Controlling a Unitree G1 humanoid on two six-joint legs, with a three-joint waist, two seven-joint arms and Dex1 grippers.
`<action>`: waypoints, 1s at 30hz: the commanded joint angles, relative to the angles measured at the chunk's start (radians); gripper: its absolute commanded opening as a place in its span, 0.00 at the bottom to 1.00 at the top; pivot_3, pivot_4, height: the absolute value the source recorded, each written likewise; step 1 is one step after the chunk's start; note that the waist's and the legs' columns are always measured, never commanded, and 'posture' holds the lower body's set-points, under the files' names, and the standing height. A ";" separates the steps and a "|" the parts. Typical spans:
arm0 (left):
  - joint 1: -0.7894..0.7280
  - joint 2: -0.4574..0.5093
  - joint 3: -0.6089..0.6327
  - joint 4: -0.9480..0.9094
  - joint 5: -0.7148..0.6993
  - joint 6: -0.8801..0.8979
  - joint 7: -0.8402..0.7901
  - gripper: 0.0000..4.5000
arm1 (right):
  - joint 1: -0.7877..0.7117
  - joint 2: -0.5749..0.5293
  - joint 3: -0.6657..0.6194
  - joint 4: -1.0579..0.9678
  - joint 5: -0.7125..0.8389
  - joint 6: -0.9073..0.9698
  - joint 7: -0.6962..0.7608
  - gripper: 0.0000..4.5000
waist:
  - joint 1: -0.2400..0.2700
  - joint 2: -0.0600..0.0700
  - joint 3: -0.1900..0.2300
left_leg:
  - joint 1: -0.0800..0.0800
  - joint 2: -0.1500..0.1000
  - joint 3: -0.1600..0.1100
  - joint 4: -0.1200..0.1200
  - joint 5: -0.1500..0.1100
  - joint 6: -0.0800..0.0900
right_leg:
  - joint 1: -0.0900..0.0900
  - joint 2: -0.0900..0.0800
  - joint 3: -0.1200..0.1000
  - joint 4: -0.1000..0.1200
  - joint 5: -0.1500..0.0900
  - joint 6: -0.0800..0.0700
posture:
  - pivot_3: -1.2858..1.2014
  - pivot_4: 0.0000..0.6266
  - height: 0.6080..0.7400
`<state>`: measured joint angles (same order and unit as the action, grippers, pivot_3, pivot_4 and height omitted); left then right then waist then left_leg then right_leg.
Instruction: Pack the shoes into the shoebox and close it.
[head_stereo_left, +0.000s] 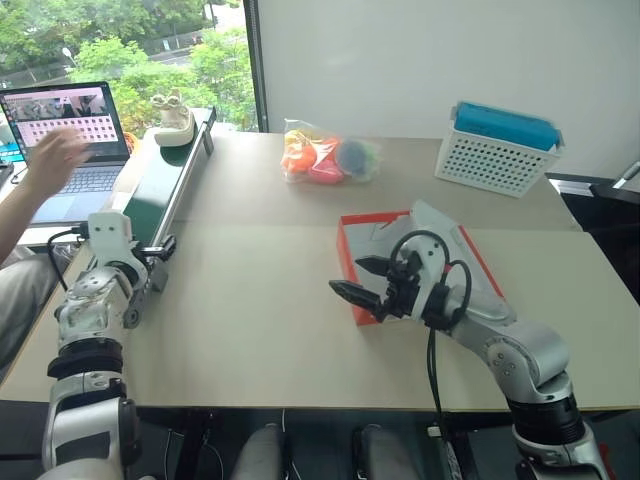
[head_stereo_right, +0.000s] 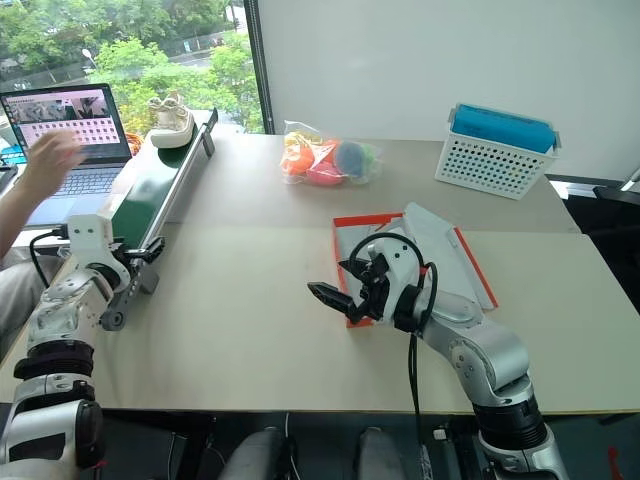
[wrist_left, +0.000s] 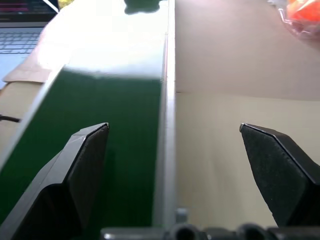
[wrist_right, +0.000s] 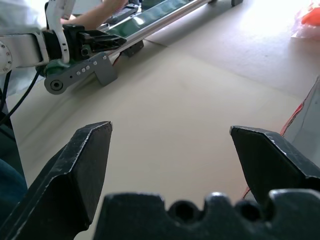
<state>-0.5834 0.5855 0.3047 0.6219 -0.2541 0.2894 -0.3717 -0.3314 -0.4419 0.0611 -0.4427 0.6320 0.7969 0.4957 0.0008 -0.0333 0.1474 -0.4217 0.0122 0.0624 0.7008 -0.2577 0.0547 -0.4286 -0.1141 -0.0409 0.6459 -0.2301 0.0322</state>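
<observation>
Both grippers, left (wrist_left: 172, 150) and right (head_stereo_left: 362, 279), hung spread and empty, seemingly waiting while a shoe (head_stereo_left: 173, 117) rode the conveyor (head_stereo_left: 170, 185) towards them.

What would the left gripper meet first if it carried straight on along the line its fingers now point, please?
Probably the green conveyor belt: the open left gripper straddles its metal side rail and looks along it. A cream shoe sits at the far end. Depth is unclear.

My fingers (wrist_left: 280, 170) look like matt black, finely grained plastic. The conveyor belt (wrist_left: 115, 130) is smooth, glossy green between metal rails (wrist_left: 167, 125). The table (head_stereo_left: 260, 300) is matt beige; the shoebox (head_stereo_left: 352, 262) is red cardboard lined with white paper.
</observation>
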 joint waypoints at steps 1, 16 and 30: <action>-0.040 0.021 -0.002 0.027 0.016 -0.021 -0.011 1.00 | -0.009 0.010 -0.017 -0.040 -0.027 -0.029 -0.029 0.99 | -0.001 0.000 0.000 | 0.000 0.000 0.000 0.000 0.000 0.000 | 0.000 0.000 0.000 0.000 0.000 0.000 | 0.52 0.24 0.73; -0.077 0.096 0.025 0.071 0.046 -0.054 0.047 1.00 | 0.005 0.083 0.008 -0.008 -0.074 -0.018 -0.098 0.99 | -0.001 0.000 0.000 | 0.000 0.000 0.000 0.000 0.000 0.000 | 0.000 0.001 0.000 0.000 0.000 0.000 | 0.52 0.24 0.73; -0.130 0.125 0.052 0.096 0.050 -0.080 0.069 1.00 | -0.008 0.152 0.047 0.024 -0.125 -0.033 -0.109 0.99 | -0.005 0.000 0.000 | 0.000 0.000 0.000 0.000 0.000 0.000 | 0.000 0.001 0.000 0.001 0.000 0.000 | 0.52 0.24 0.73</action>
<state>-0.6783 0.6779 0.3333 0.7313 -0.2027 0.2368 -0.3142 -0.3199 -0.2971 0.1099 -0.3995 0.5123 0.7967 0.3865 -0.0037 -0.0334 0.1475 -0.4218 0.0122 0.0622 0.7012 -0.2573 0.0543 -0.4285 -0.1129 -0.0413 0.6471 -0.2302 0.0323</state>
